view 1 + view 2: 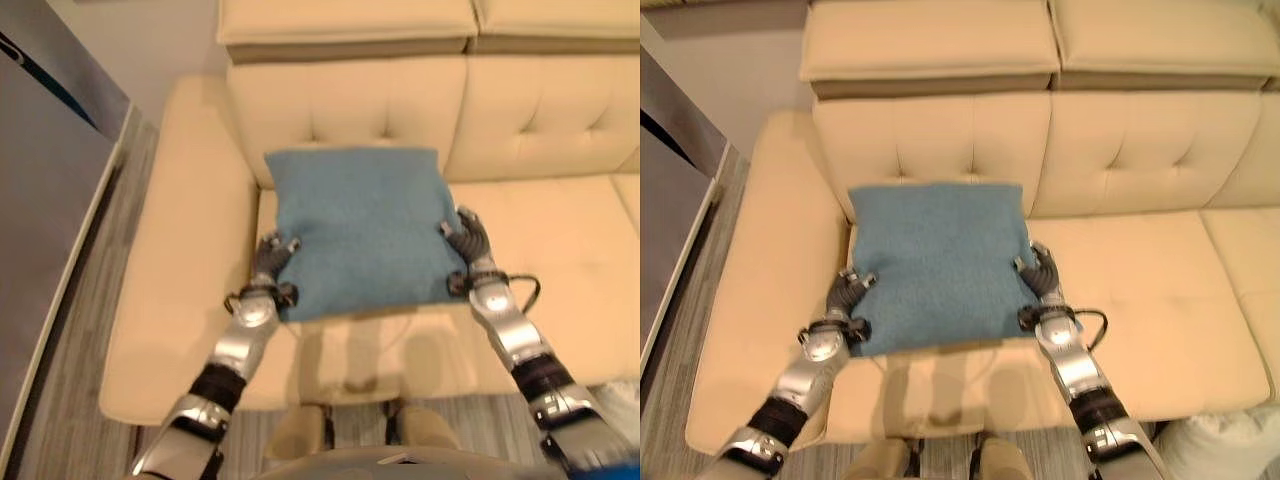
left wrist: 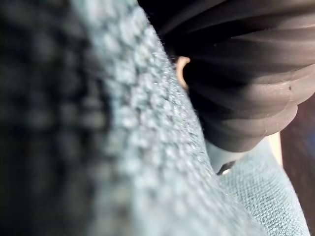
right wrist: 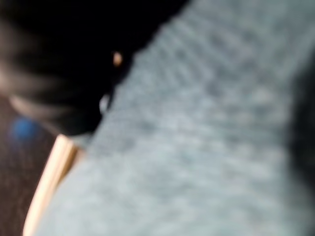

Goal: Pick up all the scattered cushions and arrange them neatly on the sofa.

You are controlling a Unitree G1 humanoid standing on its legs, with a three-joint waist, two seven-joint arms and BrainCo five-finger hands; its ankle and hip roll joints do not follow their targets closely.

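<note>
My left hand and right hand curl their fingers onto the blue cushion, held up over the sofa seat.

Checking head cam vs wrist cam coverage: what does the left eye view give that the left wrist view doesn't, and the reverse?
Left eye view alone: the whole layout. The blue cushion is held up over the cream sofa seat's left end, with the left hand at its lower left edge and the right hand at its right edge, plus a grey cabinet beside the sofa.

Left wrist view alone: the cushion's knitted weave from very close, pressed against the hand's dark ribbed cover.

Shared: the cushion and the left hand in contact.
</note>
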